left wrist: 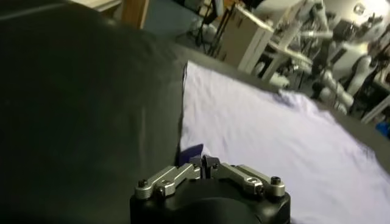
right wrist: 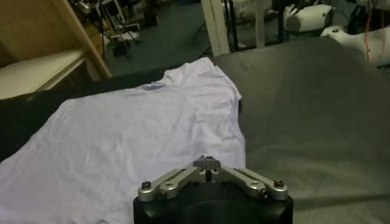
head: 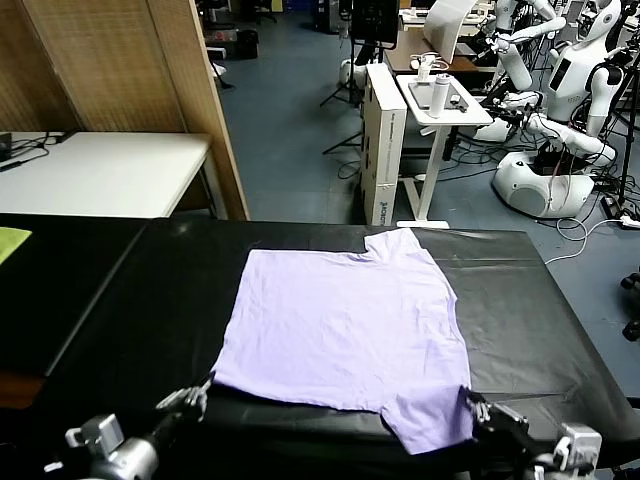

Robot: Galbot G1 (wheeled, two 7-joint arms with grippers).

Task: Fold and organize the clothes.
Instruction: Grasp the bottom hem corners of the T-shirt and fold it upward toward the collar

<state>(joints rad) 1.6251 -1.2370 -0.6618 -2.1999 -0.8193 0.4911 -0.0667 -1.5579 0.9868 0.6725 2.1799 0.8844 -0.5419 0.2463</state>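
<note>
- Black cloth covers the worktop (head: 540,300), which stands in a lab with a white table (head: 100,170), a wooden partition (head: 130,70) and other robots (head: 560,110) beyond its far edge.
- Spread flat on the middle of this worktop lies the T-shirt (head: 345,325), pale lavender, reaching from the far edge almost to the near edge, one sleeve at the far edge and the other hanging toward the near right corner.
- It looks thin, light and limp, with fine wrinkles; I judge it will sag, drag and crease readily, and offers nothing stiff to grip.
- Best holds, in my judgement, are pinches at hems and corners: the near left corner and the near sleeve, lifted together so the fabric folds evenly.
- At the near left corner the left gripper (left wrist: 206,162) has its fingertips pressed together on the shirt's corner, where a fold of darker purple shows.
- At the near right corner the right gripper (right wrist: 207,163) has its fingertips drawn together at the sleeve's edge, apparently pinching it.
- A yellow-green scrap (head: 12,240) lies at the worktop's left edge, well apart.
</note>
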